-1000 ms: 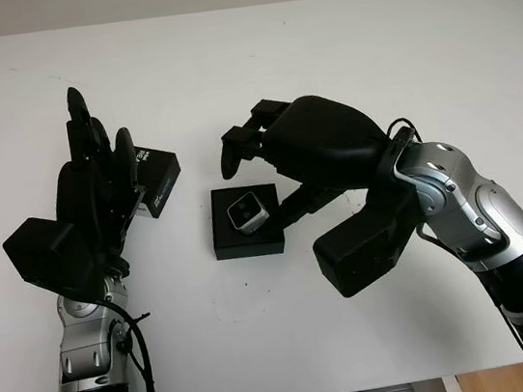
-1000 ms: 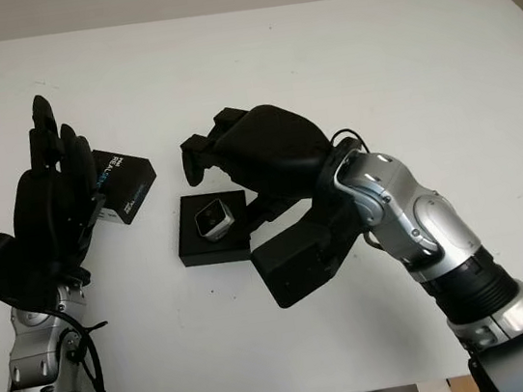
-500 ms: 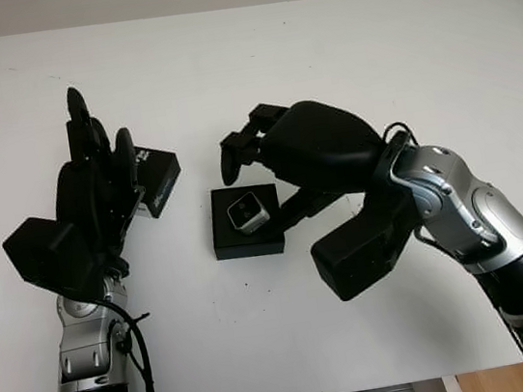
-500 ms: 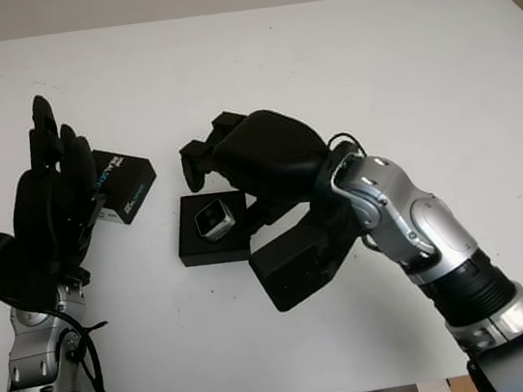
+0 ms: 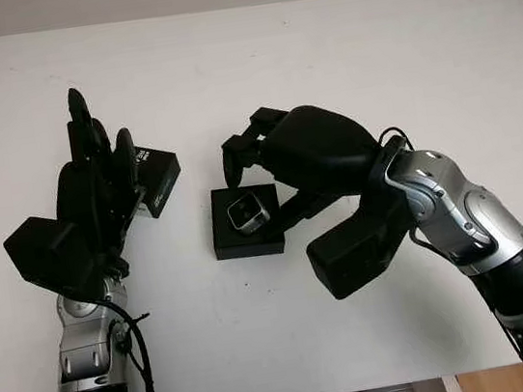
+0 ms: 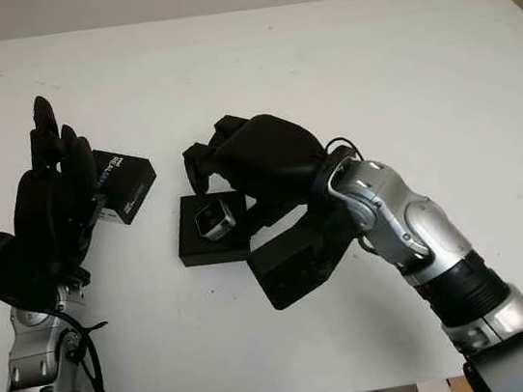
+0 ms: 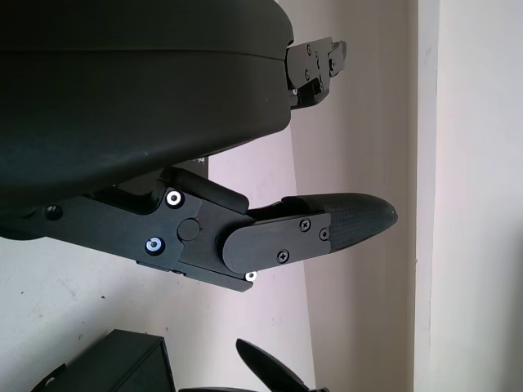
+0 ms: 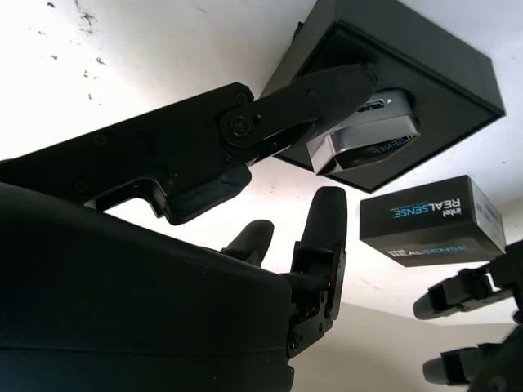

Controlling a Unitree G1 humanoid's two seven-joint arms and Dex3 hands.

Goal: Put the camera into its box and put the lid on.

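camera sits in open box, frame centre | right hand above it — holding nothing | left hand open beside RealSense lid, left

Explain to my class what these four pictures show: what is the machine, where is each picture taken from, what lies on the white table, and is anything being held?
It is a humanoid robot with two arms, each ending in a black three-finger hand. Two pictures come from cameras in its head, looking down at the white table. The other two come from cameras at its wrists, very close to the hands.

On the table lies an open black box with a small silver camera in it. The lid, printed with a name, lies beside it. The left hand is next to the lid. The right hand hovers over the box, a finger reaching to the camera. Neither hand grasps anything.
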